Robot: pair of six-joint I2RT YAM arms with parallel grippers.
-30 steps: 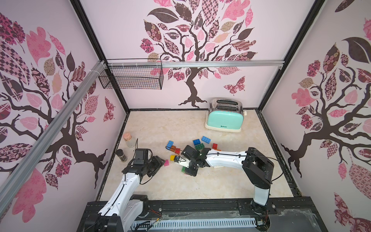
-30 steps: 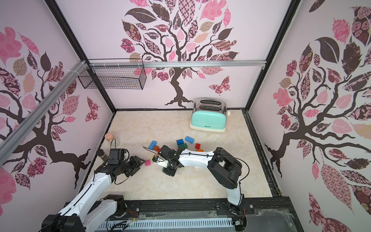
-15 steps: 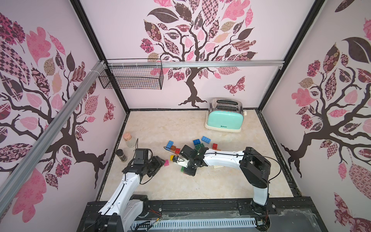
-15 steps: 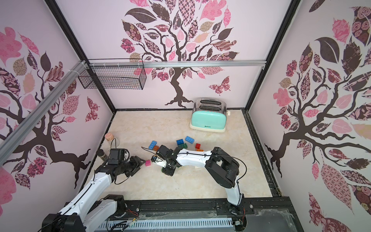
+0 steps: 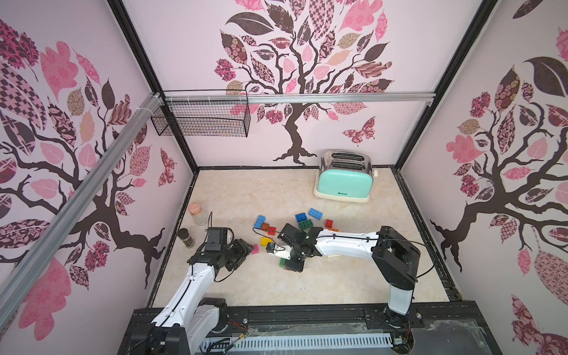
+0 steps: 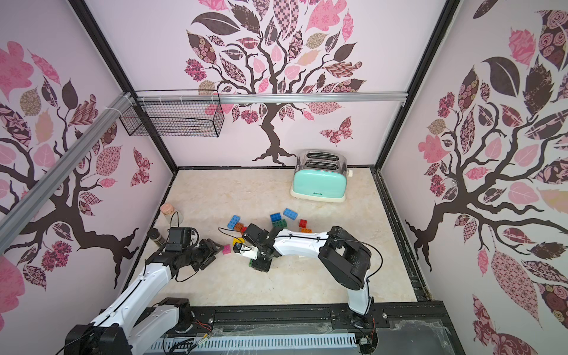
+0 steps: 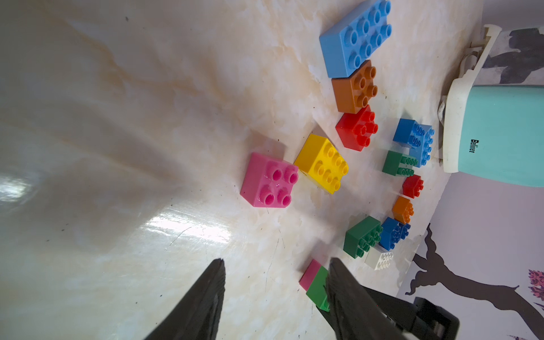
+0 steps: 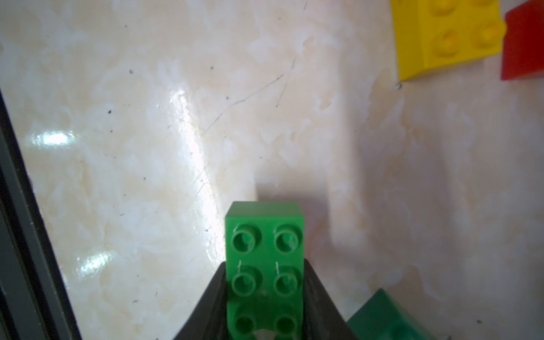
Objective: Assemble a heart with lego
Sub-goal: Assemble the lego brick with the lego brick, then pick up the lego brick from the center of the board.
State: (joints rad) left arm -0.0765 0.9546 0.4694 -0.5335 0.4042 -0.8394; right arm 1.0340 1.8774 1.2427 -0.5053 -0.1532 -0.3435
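The green lego brick point(image 8: 265, 223) is clamped in our right hand point(image 8: 265, 266), over the surface point(image 8: 132, 147) near the yellow brick point(image 8: 441, 38); our left hand point(image 7: 275, 260) stands apart, empty. We judge this the placing step: next, align it and set it down.

Bench point(image 7: 117, 132): marble-look slab, pale cream, glossy with glare patches, fine scratches and dark specks.
Green brick point(image 8: 265, 250): smooth glossy plastic, studs scuffed.
Pink brick point(image 7: 269, 184): same plastic, shiny.
Toaster point(image 5: 343, 184): glossy mint shell, brushed metal top.
Basket point(image 5: 199, 120): thin black wire.
Left fingers point(image 7: 203, 300): matt black.
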